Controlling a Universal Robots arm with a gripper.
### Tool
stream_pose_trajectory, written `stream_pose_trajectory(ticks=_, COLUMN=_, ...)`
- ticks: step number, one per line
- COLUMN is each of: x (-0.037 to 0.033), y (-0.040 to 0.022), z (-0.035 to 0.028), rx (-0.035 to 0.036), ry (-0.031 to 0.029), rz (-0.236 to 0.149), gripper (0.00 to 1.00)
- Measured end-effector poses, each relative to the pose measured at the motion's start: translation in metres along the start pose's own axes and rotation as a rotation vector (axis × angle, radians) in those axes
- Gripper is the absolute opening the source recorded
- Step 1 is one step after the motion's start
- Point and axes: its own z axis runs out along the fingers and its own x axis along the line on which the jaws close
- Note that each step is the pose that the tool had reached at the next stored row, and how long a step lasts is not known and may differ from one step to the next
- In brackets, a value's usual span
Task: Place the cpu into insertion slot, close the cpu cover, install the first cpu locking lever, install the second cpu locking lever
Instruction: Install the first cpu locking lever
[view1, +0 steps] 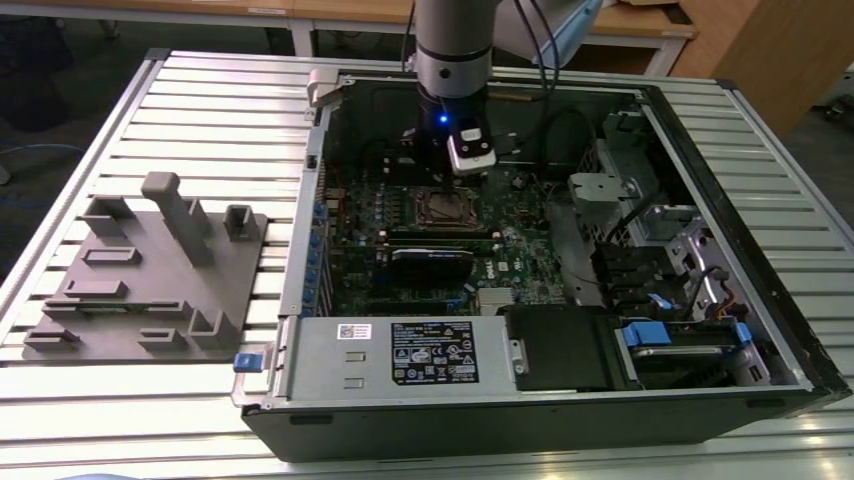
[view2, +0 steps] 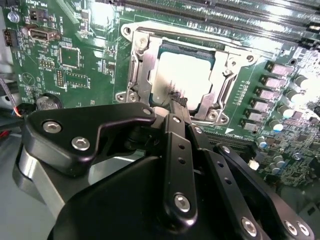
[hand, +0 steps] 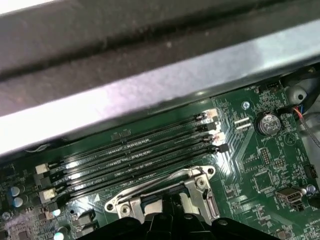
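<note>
While the arm reaches down into the open computer case (view1: 534, 410) on the slatted bench (view1: 214, 110), the claw (view2: 176, 102) hangs just above the far edge of the insertion slot (view1: 441, 207); its fingers are pressed together at the tips, with nothing pinched between them that I can make out. Seen in the second wrist view, the cpu (view2: 182, 75) lies flat inside the slot, silver-grey top upward; the cpu cover (view2: 141, 65) sits around it as a silvery frame, the chip showing through its window. In the first wrist view, a thin wire lever (hand: 150, 187) runs along the side of the slot that faces the long black memory slots (hand: 135, 160); whether it is latched I cannot tell. A long black card (view1: 434, 258) stands near the slot, on its side toward the case's front; a grey moulded fixture (view1: 147, 280) rests well apart from the slot, outside the case.
</note>
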Motion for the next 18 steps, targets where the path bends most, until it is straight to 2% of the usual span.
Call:
stream_pose_trajectory(ticks=2, x=-0.0004, y=0.0001, z=0.0000, rx=0.0042, ry=0.0007, rz=0.000, gripper=0.10)
stream_pose_trajectory(ticks=18, x=-0.0008, y=0.0003, z=-0.0015, rx=0.0039, ry=0.0009, rz=-0.005, gripper=0.10)
